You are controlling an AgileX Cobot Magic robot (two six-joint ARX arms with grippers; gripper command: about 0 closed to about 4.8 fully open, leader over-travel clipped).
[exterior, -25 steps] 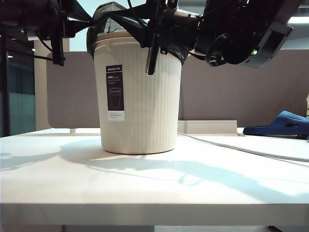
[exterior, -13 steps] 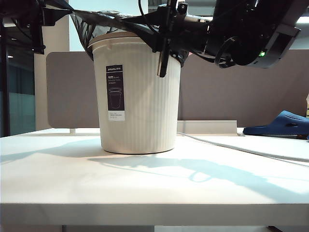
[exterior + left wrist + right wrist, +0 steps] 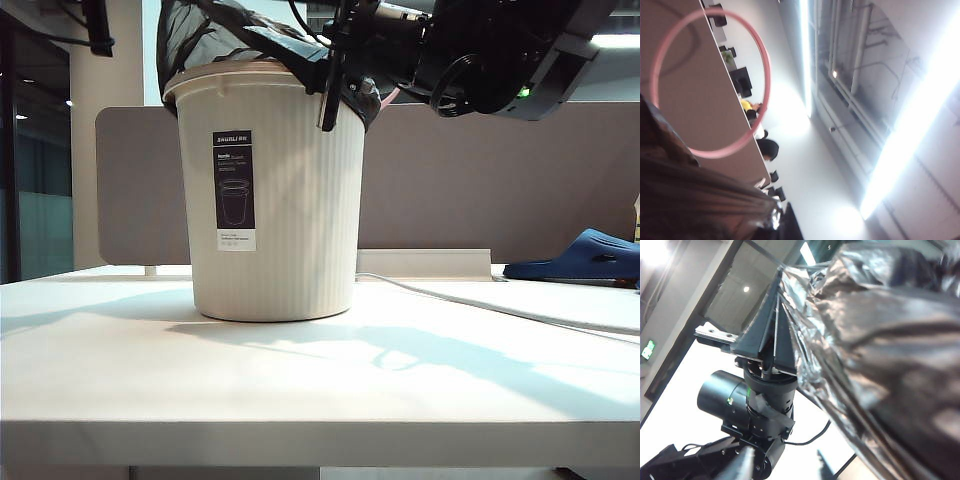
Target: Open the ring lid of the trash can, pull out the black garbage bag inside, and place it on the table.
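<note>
A: What writing can be read?

B: A tall dark label is seen on the trash can, below and to the side of the right gripper. A drawing of a bin is printed on it. The white lettering above and below the drawing is too small to be made out.

A: What edges and free room are noted?

B: The table is laid bare from the can's foot to its thick front edge. Well off to the right gripper's outer side, a white cable and a dark blue slipper are found. A grey-brown partition closes the back.

A: How are the grippers set?

B: The left gripper is held up level with the bag's top, across the bag from the right gripper. Its fingers are pressed together, and a stretched strip of the black garbage bag appears to be pinched at their tips, though the film there is blurred. The right gripper is placed at the can's rim, against the bag. One finger is hung down over the ribbed wall. Its jaws stand partly open.

A: And the task's things?

B: The bag is bulged above the rim, between the two grippers, partly inside the can. The ring lid is seen lifted off, as a pink hoop before the left wrist camera.
</note>
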